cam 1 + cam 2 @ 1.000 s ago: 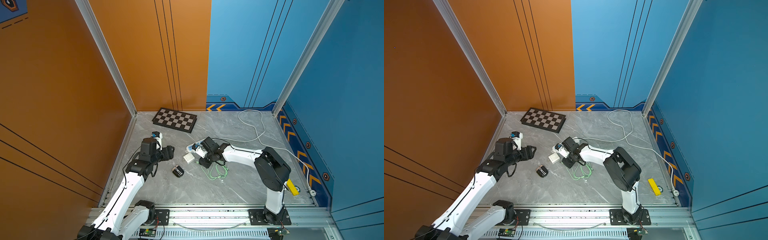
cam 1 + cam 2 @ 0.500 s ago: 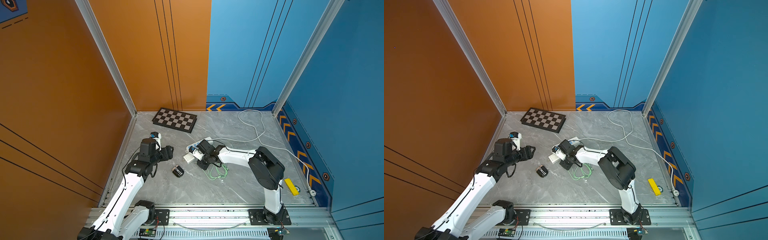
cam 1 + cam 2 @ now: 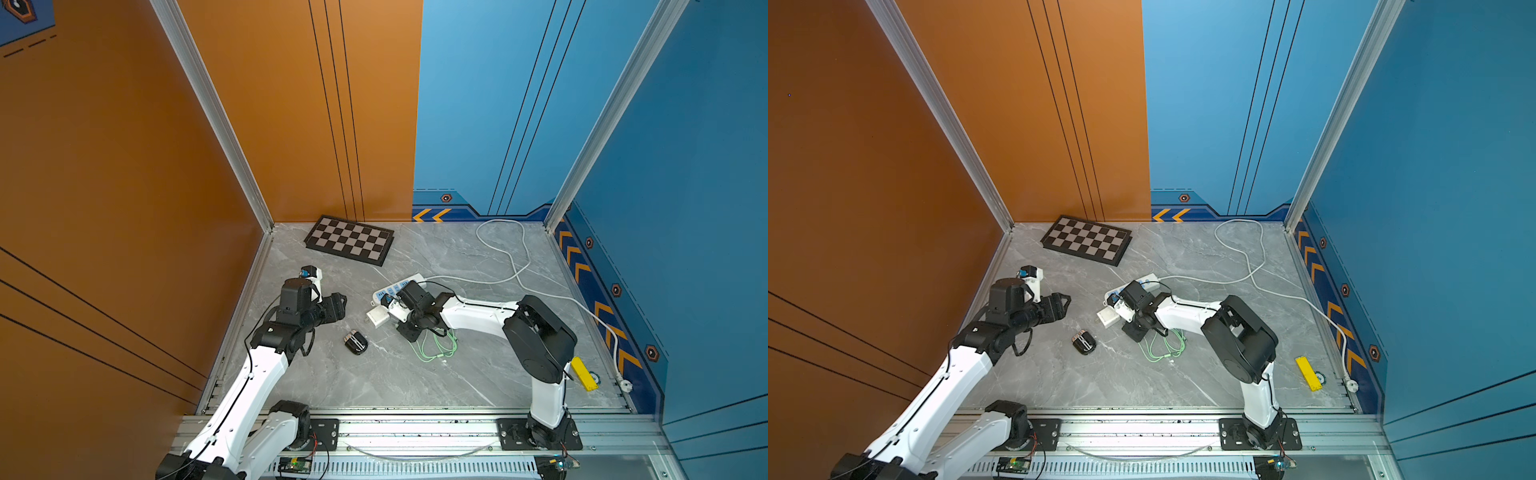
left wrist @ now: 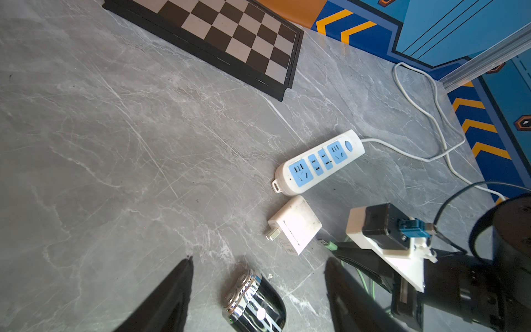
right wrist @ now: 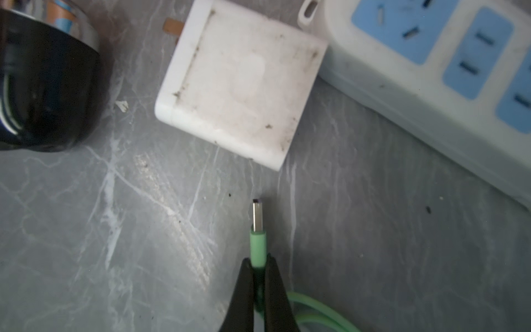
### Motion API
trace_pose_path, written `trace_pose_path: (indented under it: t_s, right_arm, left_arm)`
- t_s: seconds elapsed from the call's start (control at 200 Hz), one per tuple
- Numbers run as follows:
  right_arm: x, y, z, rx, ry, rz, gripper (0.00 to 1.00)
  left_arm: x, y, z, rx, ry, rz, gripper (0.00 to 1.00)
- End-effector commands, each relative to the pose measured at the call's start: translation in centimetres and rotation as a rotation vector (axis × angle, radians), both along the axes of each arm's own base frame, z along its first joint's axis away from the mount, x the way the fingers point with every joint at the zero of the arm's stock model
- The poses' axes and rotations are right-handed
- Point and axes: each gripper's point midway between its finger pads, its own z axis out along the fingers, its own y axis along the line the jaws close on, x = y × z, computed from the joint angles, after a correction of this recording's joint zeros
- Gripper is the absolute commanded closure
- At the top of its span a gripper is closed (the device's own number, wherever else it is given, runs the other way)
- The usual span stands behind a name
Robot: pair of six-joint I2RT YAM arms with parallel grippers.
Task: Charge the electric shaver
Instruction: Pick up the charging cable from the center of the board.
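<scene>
You are only just getting started here. Your right gripper is pressing its jaws together on the green cable right behind its metal plug, and the plug tip is pointing toward the white charger block without touching it. The electric shaver is lying on the grey surface, left of centre in the lower half of both top views, just to the lower left of the charger block, and nothing is plugged into it. Your left gripper is hovering near the shaver but apart from it, with its jaws spread wide and nothing between them. The charger block is lying loose beside the end of the power strip, with its prongs sitting free of any socket. Judging from this, nothing is connected yet: you are looking at seating the plug in the block, getting the cable's other end into the shaver, and pushing the block into the strip. The rest of the cable is lying in a loose tangle near the centre of both top views, so it may be snagging as you pull.
</scene>
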Motion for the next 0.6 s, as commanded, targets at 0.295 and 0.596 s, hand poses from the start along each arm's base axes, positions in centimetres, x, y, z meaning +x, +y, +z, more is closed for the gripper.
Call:
trace_pose_path:
  t_s: [0.295,0.596]
  right_arm:
    - [0.4,-1.9,11.9,0.296,0.067,-0.018,1.0]
    - [0.2,0.2,16.2,0.482,0.106,0.042,1.0]
  left_arm:
    - [1.3,-7.6,2.6,-0.205,-0.164,-0.311,0.5]
    - [1.0,-14.0,5.3,-0.376,-0.25,-0.59,0.46]
